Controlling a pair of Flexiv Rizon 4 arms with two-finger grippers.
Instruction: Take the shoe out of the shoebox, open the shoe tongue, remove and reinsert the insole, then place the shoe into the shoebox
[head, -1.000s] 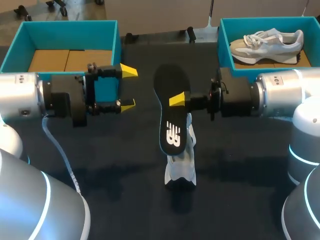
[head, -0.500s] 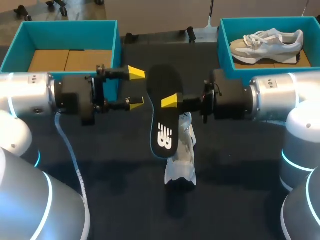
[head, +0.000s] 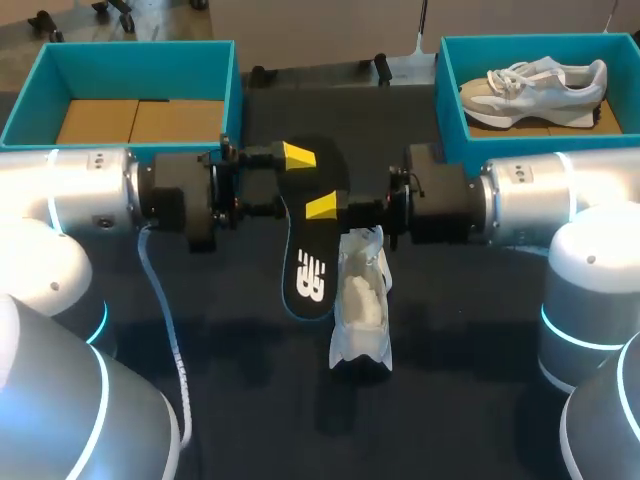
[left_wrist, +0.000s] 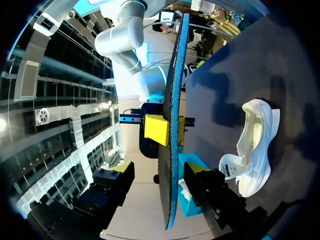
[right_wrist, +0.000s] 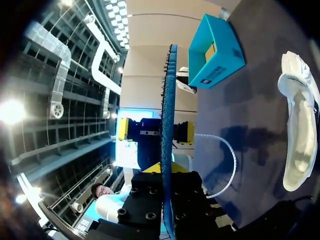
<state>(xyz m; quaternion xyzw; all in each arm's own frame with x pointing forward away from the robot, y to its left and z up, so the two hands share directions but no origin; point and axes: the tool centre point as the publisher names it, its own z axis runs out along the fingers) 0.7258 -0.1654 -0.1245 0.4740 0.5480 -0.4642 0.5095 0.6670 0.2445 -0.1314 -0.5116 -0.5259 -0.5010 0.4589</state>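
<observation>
The black insole (head: 310, 235) hangs flat above the table, my right gripper (head: 322, 210) shut on its middle. My left gripper (head: 295, 182) straddles the insole's upper end, one yellow-tipped finger (head: 298, 155) on each side, open with gaps to both faces. In the left wrist view the insole (left_wrist: 175, 100) appears edge-on between my left gripper's (left_wrist: 161, 172) fingers. In the right wrist view the insole (right_wrist: 168, 100) runs out of my right gripper (right_wrist: 167, 185), and the left gripper (right_wrist: 155, 131) flanks it. The white shoe (head: 362, 300) lies on the table below.
A teal shoebox (head: 225, 75) with a cardboard floor stands at the back left. A second teal box (head: 450, 95) at the back right holds another pale sneaker (head: 535, 85). The table is dark.
The right arm carried the insole leftward. The left gripper travelled right until its fingers came around the insole's upper end, and they narrowed.
</observation>
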